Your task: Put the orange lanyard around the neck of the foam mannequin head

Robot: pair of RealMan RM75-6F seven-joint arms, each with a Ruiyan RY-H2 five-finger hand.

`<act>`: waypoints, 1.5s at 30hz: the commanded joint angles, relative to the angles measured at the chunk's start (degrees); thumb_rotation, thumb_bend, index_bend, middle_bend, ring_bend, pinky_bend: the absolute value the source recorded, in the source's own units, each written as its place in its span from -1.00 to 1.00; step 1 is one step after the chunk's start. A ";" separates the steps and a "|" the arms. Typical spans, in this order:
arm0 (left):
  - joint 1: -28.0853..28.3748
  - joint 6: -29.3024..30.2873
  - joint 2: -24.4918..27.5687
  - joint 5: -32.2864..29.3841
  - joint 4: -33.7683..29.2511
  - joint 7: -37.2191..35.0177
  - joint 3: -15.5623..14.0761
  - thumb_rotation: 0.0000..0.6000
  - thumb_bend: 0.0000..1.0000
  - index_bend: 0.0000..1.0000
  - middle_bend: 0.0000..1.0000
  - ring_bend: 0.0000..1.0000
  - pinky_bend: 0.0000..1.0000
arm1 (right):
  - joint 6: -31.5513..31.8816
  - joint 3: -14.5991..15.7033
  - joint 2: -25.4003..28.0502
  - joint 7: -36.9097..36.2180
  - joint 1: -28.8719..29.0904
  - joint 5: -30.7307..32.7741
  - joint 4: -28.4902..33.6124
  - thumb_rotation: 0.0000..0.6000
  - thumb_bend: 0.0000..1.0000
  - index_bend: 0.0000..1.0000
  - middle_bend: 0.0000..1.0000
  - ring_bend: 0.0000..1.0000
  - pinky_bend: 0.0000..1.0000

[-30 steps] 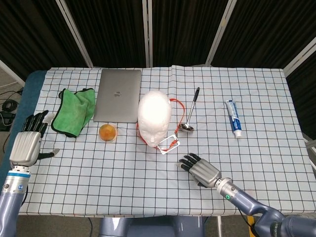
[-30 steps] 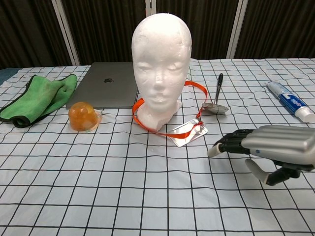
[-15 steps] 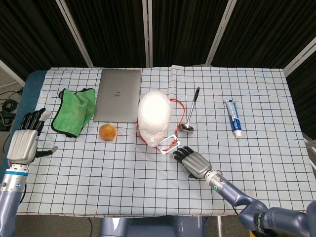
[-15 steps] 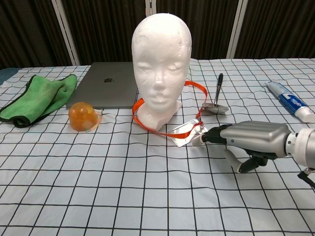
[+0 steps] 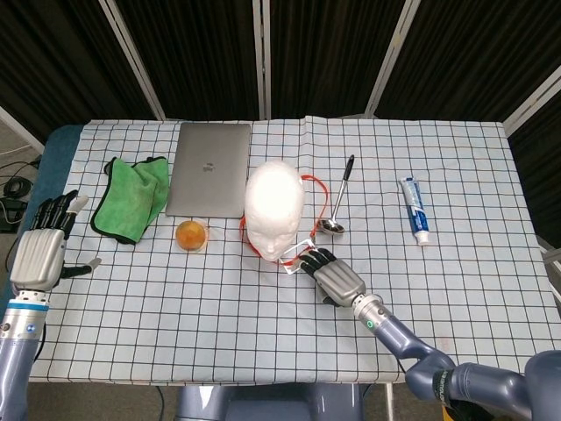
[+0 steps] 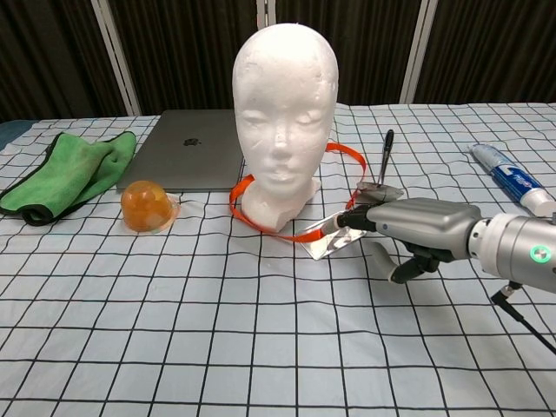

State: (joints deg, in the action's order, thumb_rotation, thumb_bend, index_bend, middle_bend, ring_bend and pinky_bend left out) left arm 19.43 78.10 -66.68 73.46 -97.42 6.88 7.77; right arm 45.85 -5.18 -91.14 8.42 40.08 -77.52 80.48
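The white foam mannequin head (image 5: pixel 273 209) (image 6: pixel 285 113) stands upright mid-table, facing me. The orange lanyard (image 6: pixel 291 234) (image 5: pixel 321 189) lies on the cloth, looped around the base of the neck, and its clear badge holder (image 6: pixel 328 245) sits at the front right of the head. My right hand (image 6: pixel 417 228) (image 5: pixel 333 277) lies low over the table with fingers stretched forward, fingertips (image 6: pixel 349 221) touching the badge end of the lanyard. It grips nothing that I can see. My left hand (image 5: pixel 40 249) hovers at the table's left edge, fingers apart and empty; only the head view shows it.
A closed grey laptop (image 5: pixel 210 167) lies behind the head, with a green cloth (image 5: pixel 131 197) to its left. An orange dome (image 6: pixel 144 206) sits left of the head. A spoon (image 6: pixel 382 169) and a toothpaste tube (image 5: pixel 415 209) lie to the right.
My right hand has slid forward and left across the table until its fingertips reached the badge. The lanyard loop has shifted slightly left. The left hand has barely moved.
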 commanded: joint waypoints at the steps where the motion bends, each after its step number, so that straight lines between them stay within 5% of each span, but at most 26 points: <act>1: -0.02 -0.21 0.00 0.01 0.03 -0.05 0.10 1.00 -1.00 -1.00 -1.00 -1.00 -1.00 | -0.07 -0.41 -0.95 1.30 0.42 1.29 -0.78 1.00 0.71 -0.74 -0.85 -1.00 -1.00; 18: -0.22 -1.37 0.02 0.00 0.21 -0.48 0.63 1.00 -0.97 -1.00 -1.00 -1.00 -1.00 | -2.54 0.56 -1.61 4.57 1.69 5.17 -0.11 1.00 0.71 -0.71 -0.76 -1.00 -1.00; 45: -0.32 -2.43 -0.24 0.25 0.14 0.33 0.84 1.00 -0.97 -1.00 -1.00 -1.00 -1.00 | -10.92 7.23 11.59 3.01 4.78 1.91 17.06 1.00 0.71 -0.58 -0.63 -0.98 -1.00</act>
State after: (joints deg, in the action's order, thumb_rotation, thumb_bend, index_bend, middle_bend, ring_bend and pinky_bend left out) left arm 19.11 75.68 -66.90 73.71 -97.28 7.18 8.61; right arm 35.15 1.64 -79.97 11.24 44.72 -75.26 97.00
